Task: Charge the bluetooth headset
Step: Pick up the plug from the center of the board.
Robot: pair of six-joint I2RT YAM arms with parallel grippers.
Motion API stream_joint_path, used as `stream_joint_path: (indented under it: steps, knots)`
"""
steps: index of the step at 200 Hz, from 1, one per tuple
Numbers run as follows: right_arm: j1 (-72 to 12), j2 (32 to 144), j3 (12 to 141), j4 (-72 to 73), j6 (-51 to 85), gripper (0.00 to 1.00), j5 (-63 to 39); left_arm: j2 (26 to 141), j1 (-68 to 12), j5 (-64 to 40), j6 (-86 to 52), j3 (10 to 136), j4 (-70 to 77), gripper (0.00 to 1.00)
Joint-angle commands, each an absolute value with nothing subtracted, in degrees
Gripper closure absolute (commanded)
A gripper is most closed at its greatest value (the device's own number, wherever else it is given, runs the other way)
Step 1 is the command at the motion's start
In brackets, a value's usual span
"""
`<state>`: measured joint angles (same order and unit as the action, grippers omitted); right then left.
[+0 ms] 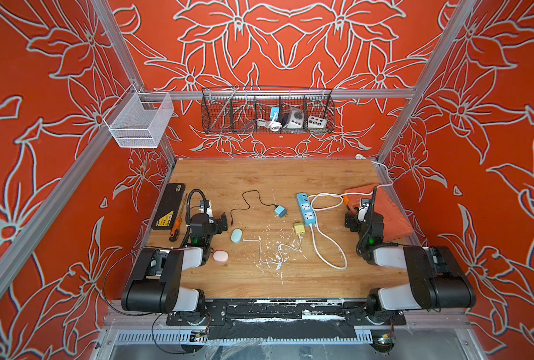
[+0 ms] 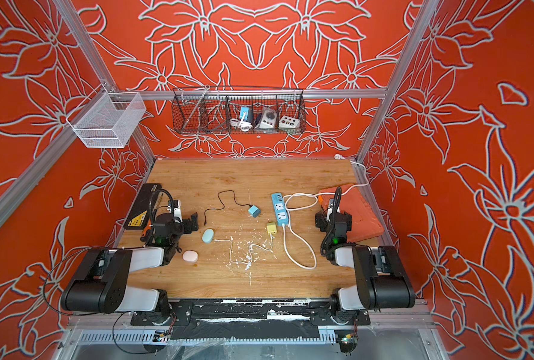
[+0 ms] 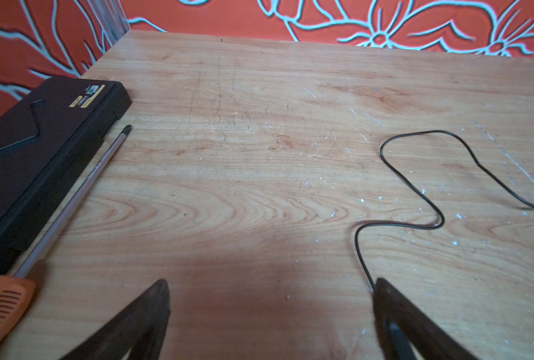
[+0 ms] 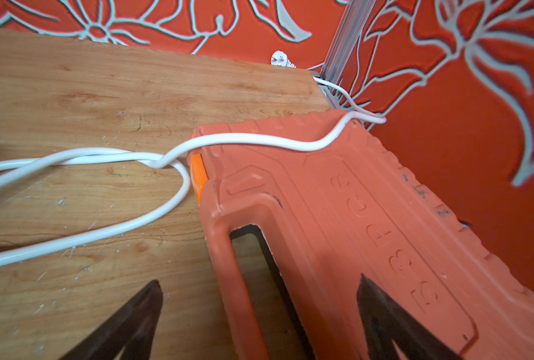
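In both top views a teal oval bluetooth headset case (image 1: 236, 236) (image 2: 208, 236) lies left of the table's middle, with a pink one (image 1: 220, 256) nearer the front. A thin white cable (image 1: 261, 249) runs from the teal case to a yellow adapter (image 1: 299, 228); whether it is plugged in I cannot tell. A blue charger (image 1: 280, 211) trails a black cable (image 3: 415, 187). Beside it lies a blue power strip (image 1: 306, 208). My left gripper (image 1: 223, 222) (image 3: 271, 283) stands open and empty just behind the teal case. My right gripper (image 1: 349, 222) (image 4: 259, 282) is open over an orange case's edge.
A black box (image 3: 41, 140) and an orange-handled screwdriver (image 3: 72, 199) lie along the left edge. The orange tool case (image 4: 352, 202) fills the right side, with the strip's white cord (image 4: 103, 230) looped beside and over it. Wire baskets (image 1: 267, 110) hang on the back wall.
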<state>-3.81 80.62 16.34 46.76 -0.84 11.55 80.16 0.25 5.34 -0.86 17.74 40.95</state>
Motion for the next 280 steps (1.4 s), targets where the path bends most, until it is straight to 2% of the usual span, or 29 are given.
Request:
stream_joint_path:
  steps: [1, 20, 35, 56, 81, 101, 130, 153, 164, 187, 223, 280]
  knots:
    - [-4.1, 73.5, 18.5, 41.0, 0.1, 0.02, 13.4, 77.0, 0.0, 10.9, -2.4, 23.7, 32.1, 0.01]
    - [-4.1, 66.5, 20.7, 32.0, 0.0, 0.02, 12.6, 75.3, 0.0, 12.0, -2.6, 27.1, 25.3, 0.01]
    - [-4.1, 62.0, 22.5, 26.0, 5.4, 0.02, 14.3, 73.3, 0.0, 14.8, -4.2, 29.4, 20.2, 0.01]
    - [-4.1, 56.1, 24.7, 19.9, 9.5, 0.02, 9.3, 69.1, 0.0, 20.9, -14.8, 33.9, 11.0, 0.01]
    - [-4.0, 50.5, 30.7, 6.9, 20.6, 0.02, 9.9, 63.9, 0.5, 11.5, -23.9, 36.5, 6.1, 0.01]
    - [-3.7, 47.6, 37.9, -12.8, 36.0, 0.02, 13.9, 60.8, 0.5, 11.9, -37.9, 37.1, 0.6, 0.01]
    - [-2.6, 45.2, 38.4, -12.8, 38.8, 0.02, 1.0, 54.8, 0.3, 1.1, -43.4, 34.1, 5.2, 0.01]
    - [-2.6, 44.8, 41.0, -16.8, 39.0, 0.06, -8.0, 54.4, -1.2, -0.9, -41.4, 41.3, -8.8, 0.03]
    - [-2.7, 45.6, 43.3, -21.0, 37.8, 0.11, -11.6, 55.0, -2.8, -1.7, -39.6, 44.3, -15.6, 0.04]
    - [-2.7, 46.1, 45.5, -27.6, 36.4, 0.14, -16.6, 54.8, -6.8, -4.0, -38.2, 46.0, -22.5, 0.08]
    - [-2.7, 47.5, 48.7, -39.5, 33.6, 0.21, -20.6, 59.2, -17.4, -3.2, -39.3, 49.6, -31.2, 0.17]
    - [-3.4, 47.0, 49.9, -48.5, 29.8, 0.21, -24.2, 73.6, -33.5, 4.9, -42.4, 59.8, -38.0, 0.18]
